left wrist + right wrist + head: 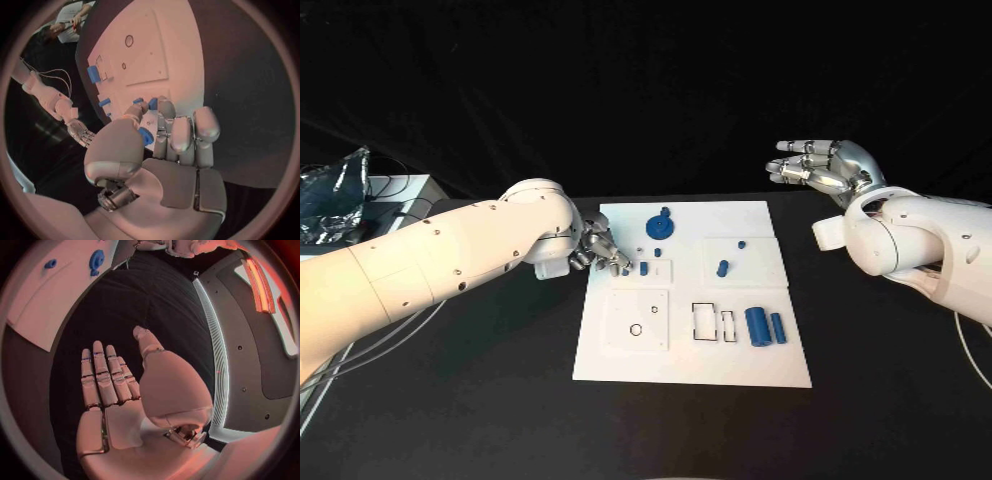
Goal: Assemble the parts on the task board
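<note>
The left hand (599,250) pinched a small blue part (146,136) over the task board (625,352); a loose pinch risked dropping it beneath the fingers.

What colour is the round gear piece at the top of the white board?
Blue. The gear shows best in the head view, at the far end of the task board.

Board in the middle, hands either side.

The task board (692,370) lies at the centre of the table (473,400). The left hand (600,252) is over the board's left edge, fingertips down by a small peg (645,267). A gear (661,225) sits at the board's far end, two cylinders (764,327) lie near its right edge. The right hand (826,168) is raised well off to the board's far right.
</note>
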Controlling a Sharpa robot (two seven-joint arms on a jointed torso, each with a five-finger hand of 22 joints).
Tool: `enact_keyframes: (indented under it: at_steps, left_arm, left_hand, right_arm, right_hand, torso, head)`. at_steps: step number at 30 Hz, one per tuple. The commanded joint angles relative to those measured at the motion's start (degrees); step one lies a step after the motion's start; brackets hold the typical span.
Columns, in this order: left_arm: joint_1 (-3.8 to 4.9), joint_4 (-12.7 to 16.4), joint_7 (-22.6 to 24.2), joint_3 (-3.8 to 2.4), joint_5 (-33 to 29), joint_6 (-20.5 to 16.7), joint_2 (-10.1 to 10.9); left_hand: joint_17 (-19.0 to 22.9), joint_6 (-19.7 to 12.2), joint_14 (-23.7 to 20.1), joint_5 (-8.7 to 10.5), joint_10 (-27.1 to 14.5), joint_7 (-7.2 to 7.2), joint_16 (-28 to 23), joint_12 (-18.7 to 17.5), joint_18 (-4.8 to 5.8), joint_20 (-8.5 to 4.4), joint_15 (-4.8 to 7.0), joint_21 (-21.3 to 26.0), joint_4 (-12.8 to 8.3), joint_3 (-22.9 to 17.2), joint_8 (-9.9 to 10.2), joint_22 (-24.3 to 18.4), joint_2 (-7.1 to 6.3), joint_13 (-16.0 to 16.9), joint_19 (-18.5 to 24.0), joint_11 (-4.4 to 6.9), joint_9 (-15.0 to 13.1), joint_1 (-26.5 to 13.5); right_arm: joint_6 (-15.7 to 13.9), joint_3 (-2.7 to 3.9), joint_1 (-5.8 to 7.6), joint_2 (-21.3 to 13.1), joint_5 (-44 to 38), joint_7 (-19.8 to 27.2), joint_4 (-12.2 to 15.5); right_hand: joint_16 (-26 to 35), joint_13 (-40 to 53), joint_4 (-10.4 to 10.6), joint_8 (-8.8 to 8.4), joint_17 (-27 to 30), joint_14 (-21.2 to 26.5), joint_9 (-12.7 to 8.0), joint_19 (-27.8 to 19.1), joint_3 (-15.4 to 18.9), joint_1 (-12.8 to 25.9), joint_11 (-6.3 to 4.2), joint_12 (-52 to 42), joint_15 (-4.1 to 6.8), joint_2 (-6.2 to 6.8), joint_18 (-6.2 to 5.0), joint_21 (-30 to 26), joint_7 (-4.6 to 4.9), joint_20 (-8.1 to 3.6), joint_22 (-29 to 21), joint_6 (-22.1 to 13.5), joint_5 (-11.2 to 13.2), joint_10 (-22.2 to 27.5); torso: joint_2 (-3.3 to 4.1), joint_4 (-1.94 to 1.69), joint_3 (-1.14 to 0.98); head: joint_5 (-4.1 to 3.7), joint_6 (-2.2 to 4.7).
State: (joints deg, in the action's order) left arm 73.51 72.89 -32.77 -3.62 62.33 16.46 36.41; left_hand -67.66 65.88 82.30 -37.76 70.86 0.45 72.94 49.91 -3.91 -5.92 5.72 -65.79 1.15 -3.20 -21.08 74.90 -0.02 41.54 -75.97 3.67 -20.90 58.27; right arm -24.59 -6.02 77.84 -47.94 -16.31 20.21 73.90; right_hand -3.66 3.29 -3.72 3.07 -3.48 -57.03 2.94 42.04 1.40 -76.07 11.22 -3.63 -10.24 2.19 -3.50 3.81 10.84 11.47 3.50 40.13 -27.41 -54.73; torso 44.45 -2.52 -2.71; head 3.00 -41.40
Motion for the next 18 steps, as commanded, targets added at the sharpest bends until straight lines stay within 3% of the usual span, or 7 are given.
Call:
enact_keyframes:
  at_steps: [1, 7, 14, 18]
  left_arm:
    - [-0.41, -0.02, -1.80, 0.27, 0.00, -0.57, 0.07]
    - [-0.43, 0.32, -1.67, 0.16, -0.07, -1.65, 0.34]
    - [-0.45, 0.95, -1.38, 0.00, -0.93, -2.60, 0.94]
    - [-0.47, 1.55, -0.84, -0.42, -2.38, -3.49, 1.47]
  left_hand:
    - [-0.09, 0.30, 0.01, 0.14, -0.01, -0.01, -0.29, 0.27, 0.77, 0.45, -0.36, 0.31, 1.05, 2.39, 0.28, 4.88, 0.27, -0.10, -0.10, -0.37, 0.15, 1.44]
    - [-0.18, 0.39, 0.04, 0.10, 0.00, -0.06, -0.24, 0.33, 0.73, 0.50, -0.36, 0.24, 2.76, 6.54, 0.09, 5.03, 1.08, -0.18, -0.26, -0.31, 0.21, 2.68]
    - [-0.21, 0.36, 0.07, 0.11, 0.04, -0.04, -0.22, 0.40, 0.71, 0.52, -0.34, 0.36, 3.41, 7.72, -0.11, 5.05, 1.17, -0.15, -0.21, -0.38, 0.17, 3.16]
    - [-0.04, 0.29, 0.02, 0.07, 0.01, -0.02, -0.38, 0.37, 0.69, 0.51, -0.37, 0.50, 3.87, 8.42, -0.19, 5.03, 1.00, -0.16, -0.16, -0.41, 0.15, 3.22]
  right_arm:
    - [0.99, 0.02, -0.01, -0.02, -0.19, 0.41, 0.08]
    - [1.02, 0.02, -0.02, -0.03, -0.19, 0.42, 0.05]
    - [1.06, 0.02, -0.04, -0.05, -0.19, 0.43, 0.00]
    - [1.07, 0.02, -0.07, -0.06, -0.19, 0.44, -0.03]
  right_hand:
    - [0.24, -0.01, -0.19, -0.26, 0.07, 0.00, -0.01, -0.23, 0.01, 0.44, 0.20, 0.23, -0.07, -0.11, 0.20, -0.17, 3.25, -0.01, -0.06, -0.07, -0.17, 0.13]
    - [0.24, -0.01, -0.19, -0.26, 0.07, 0.00, -0.01, -0.23, 0.01, 0.44, 0.20, 0.23, -0.07, -0.11, 0.20, -0.17, 3.25, -0.01, -0.06, -0.07, -0.17, 0.13]
    - [0.24, -0.01, -0.19, -0.26, 0.07, 0.00, -0.01, -0.23, 0.01, 0.44, 0.20, 0.23, -0.07, -0.11, 0.20, -0.17, 3.25, -0.01, -0.06, -0.07, -0.17, 0.13]
    - [0.24, -0.01, -0.19, -0.26, 0.07, 0.00, -0.01, -0.23, 0.01, 0.44, 0.20, 0.23, -0.07, -0.11, 0.20, -0.17, 3.25, -0.01, -0.06, -0.07, -0.17, 0.13]
  torso:
    - [0.02, 0.00, 0.04]
    - [0.05, 0.04, 0.09]
    - [0.02, 0.02, 0.10]
    - [0.07, 0.00, 0.13]
  head:
    - [0.02, 0.02]
    - [-0.01, 0.11]
    - [-0.09, 0.18]
    - [-0.13, 0.18]
